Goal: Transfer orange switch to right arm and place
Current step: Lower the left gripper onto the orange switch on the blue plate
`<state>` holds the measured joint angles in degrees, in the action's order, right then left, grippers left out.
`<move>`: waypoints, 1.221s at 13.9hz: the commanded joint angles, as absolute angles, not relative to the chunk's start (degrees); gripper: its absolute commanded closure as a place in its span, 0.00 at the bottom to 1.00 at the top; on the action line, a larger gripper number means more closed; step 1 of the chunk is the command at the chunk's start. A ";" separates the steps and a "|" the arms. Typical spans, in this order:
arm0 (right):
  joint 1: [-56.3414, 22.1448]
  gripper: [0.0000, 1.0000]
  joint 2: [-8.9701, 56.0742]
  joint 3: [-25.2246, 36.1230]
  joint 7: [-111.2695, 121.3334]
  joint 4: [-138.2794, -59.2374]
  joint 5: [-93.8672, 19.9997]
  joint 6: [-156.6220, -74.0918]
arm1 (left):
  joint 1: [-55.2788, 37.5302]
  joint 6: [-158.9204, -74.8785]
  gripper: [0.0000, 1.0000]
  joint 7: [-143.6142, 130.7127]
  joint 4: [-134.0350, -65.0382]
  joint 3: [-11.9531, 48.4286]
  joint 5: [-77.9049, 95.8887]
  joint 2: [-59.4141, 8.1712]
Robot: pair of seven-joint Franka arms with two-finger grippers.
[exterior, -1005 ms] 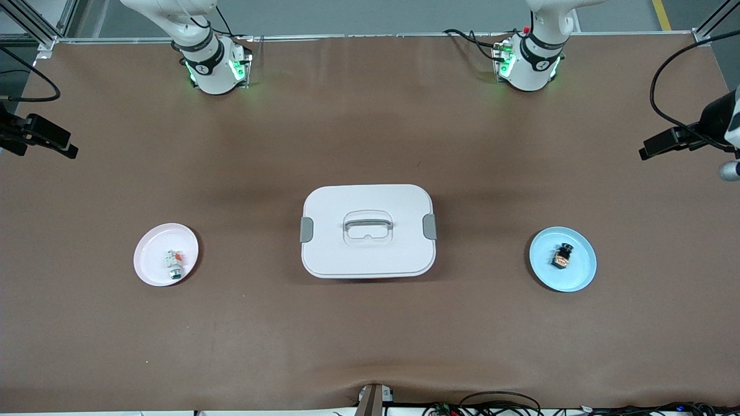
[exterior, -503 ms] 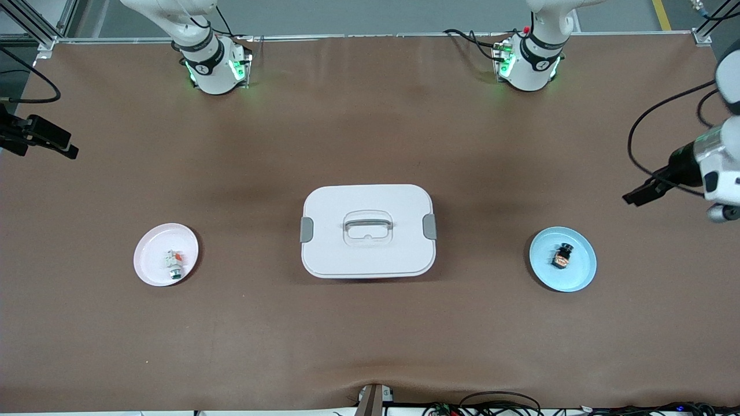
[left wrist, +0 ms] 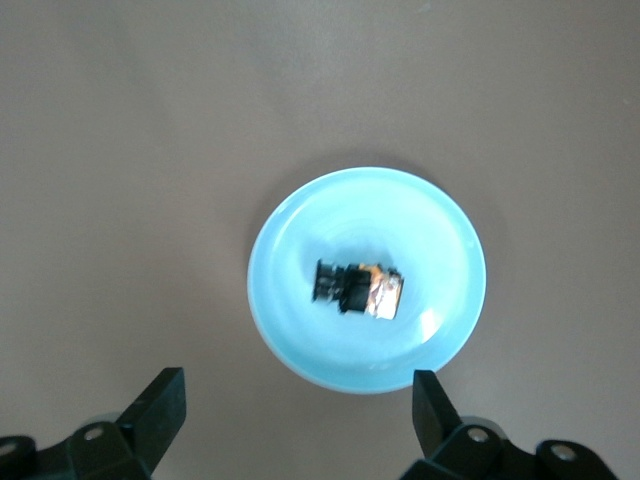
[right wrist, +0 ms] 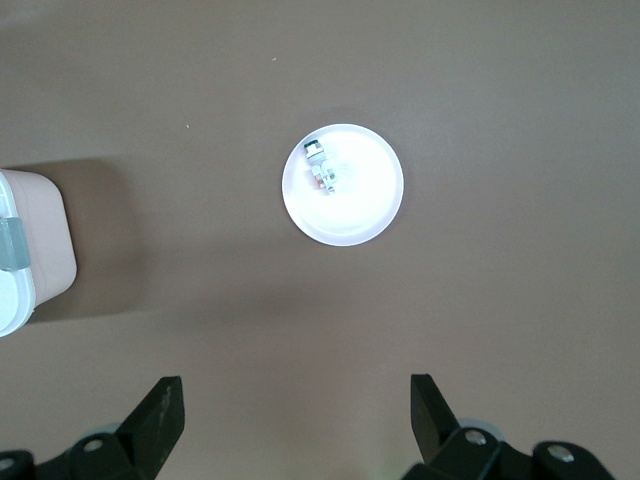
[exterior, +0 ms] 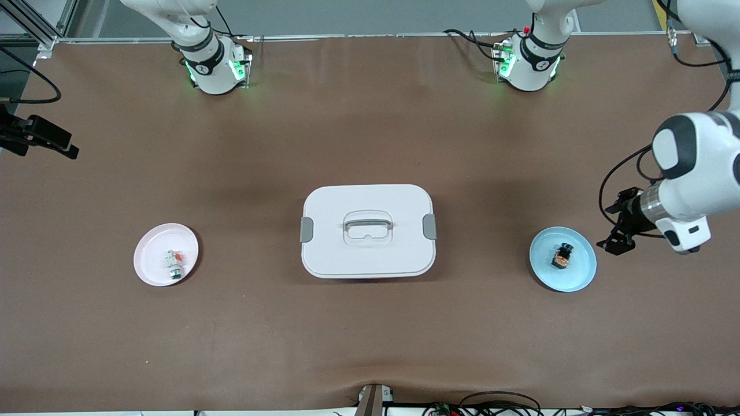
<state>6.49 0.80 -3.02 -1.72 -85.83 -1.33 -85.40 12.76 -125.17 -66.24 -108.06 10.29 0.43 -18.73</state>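
The orange switch [exterior: 562,256], a tiny black block with a copper-orange centre, lies on its side in a light blue plate [exterior: 578,280] toward the left arm's end of the table. My left gripper [exterior: 616,245] hangs open over the bare table just beside that plate, holding nothing. In the left wrist view the orange switch [left wrist: 360,289] rests mid-plate [left wrist: 450,240], ahead of the open left gripper [left wrist: 297,400]. My right gripper [exterior: 68,147] waits open and high at the right arm's end of the table; the right wrist view shows the right gripper [right wrist: 297,405] empty.
A white lidded box [exterior: 367,230] with a grey handle and side clips sits mid-table. A pale pink plate [exterior: 151,266] holds a small white-and-green part [exterior: 174,264] toward the right arm's end; in the right wrist view the plate [right wrist: 370,200] and the box's corner [right wrist: 30,250] show.
The left arm has swung in from the table's end and come down beside the blue plate. The right arm has not moved.
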 commanded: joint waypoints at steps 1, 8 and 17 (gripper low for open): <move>7.65 0.00 0.09 -3.78 -1.93 -86.40 -1.41 -85.52 | 12.22 -129.62 0.00 -71.01 -107.31 10.28 -0.97 -22.58; 7.65 0.00 0.09 -3.78 -1.93 -87.45 -1.41 -86.13 | 9.67 -135.18 0.00 -71.54 -105.38 10.46 -5.26 -29.79; 7.56 0.00 0.09 -3.78 -1.93 -87.45 -1.41 -86.22 | 8.53 -136.23 0.00 -70.58 -103.01 10.55 -9.57 -34.45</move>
